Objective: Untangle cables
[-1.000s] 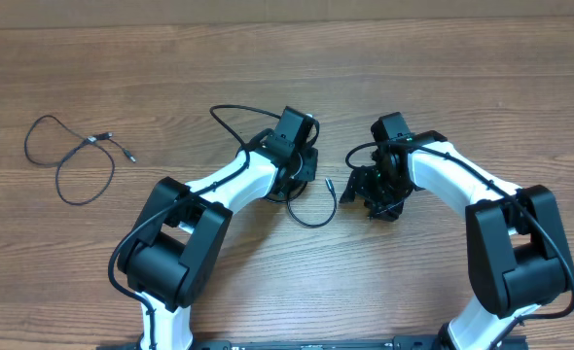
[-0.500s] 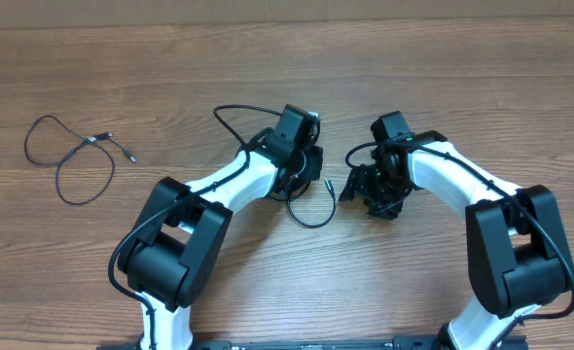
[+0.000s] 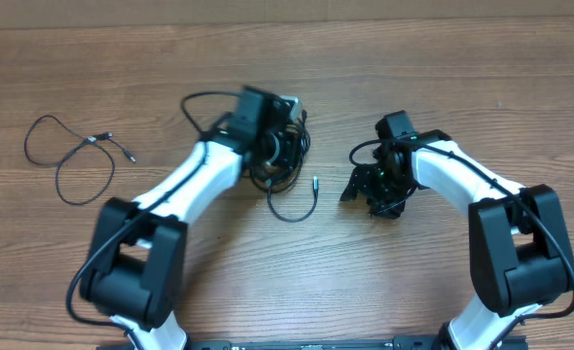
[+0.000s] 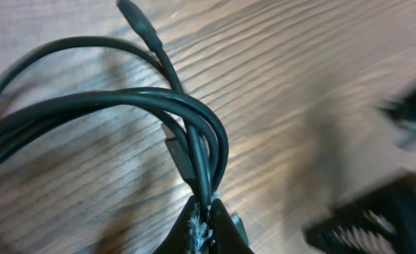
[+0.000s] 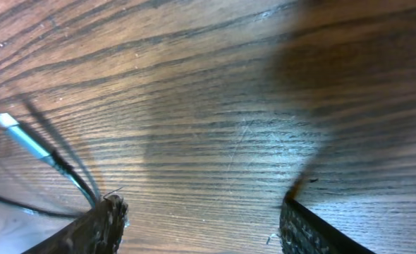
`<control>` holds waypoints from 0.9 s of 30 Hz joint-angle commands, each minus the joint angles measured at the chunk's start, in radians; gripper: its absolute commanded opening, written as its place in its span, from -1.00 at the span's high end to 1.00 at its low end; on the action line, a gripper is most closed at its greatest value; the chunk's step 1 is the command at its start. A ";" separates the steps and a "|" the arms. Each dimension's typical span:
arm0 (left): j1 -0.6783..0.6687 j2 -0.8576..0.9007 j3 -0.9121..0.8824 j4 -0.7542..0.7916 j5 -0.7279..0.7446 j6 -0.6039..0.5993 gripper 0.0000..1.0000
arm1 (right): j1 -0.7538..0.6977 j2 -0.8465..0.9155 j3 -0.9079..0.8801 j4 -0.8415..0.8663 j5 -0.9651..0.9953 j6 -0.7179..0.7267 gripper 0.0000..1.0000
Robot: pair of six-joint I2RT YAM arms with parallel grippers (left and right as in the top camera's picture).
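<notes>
A tangle of thin black cables [image 3: 285, 170] lies at the table's centre, with one loop ending in a silver plug [image 3: 315, 182]. My left gripper [image 3: 279, 156] is shut on the bundle; in the left wrist view its fingers [image 4: 206, 222] pinch several strands of cable [image 4: 158, 99]. My right gripper [image 3: 370, 190] is open and empty, just right of the tangle; its wrist view shows spread fingers [image 5: 201, 219] over bare wood, with a white-tipped plug [image 5: 25, 137] at the left. Another black cable [image 3: 71, 156] lies loose at far left.
The wooden table [image 3: 443, 78] stretches around both arms. Thicker black wires [image 3: 195, 102] run along my left arm. The two arms sit close together at the centre.
My left gripper has moved up, lifting the cable bundle and its loop with it. The right arm has barely moved.
</notes>
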 commanded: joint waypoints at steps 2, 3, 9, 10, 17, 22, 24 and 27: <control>0.107 -0.031 0.001 -0.034 0.418 0.177 0.92 | -0.039 0.019 0.005 0.034 -0.192 -0.133 -0.47; 0.131 -0.031 0.001 -0.043 0.452 0.190 0.92 | -0.047 0.019 0.005 0.042 -0.233 -0.148 -0.54; 0.224 -0.031 0.001 -0.109 0.595 0.290 0.91 | -0.058 0.019 0.005 0.083 -0.352 -0.183 -0.49; 0.228 -0.031 0.001 -0.113 0.605 0.300 0.91 | -0.057 0.019 0.005 0.089 -0.381 -0.203 -0.48; 0.225 -0.031 0.001 -0.116 0.606 0.299 0.91 | -0.020 0.019 0.005 0.339 -0.786 -0.346 -0.17; 0.225 -0.031 0.001 -0.116 0.603 0.299 0.91 | -0.018 0.019 0.005 0.561 -0.785 -0.171 0.13; 0.225 -0.031 0.001 -0.116 0.603 0.299 0.92 | -0.018 0.019 0.005 0.589 -0.784 -0.164 0.34; 0.225 -0.031 0.001 -0.116 0.603 0.299 0.92 | -0.013 0.019 0.005 0.603 -0.746 -0.163 0.60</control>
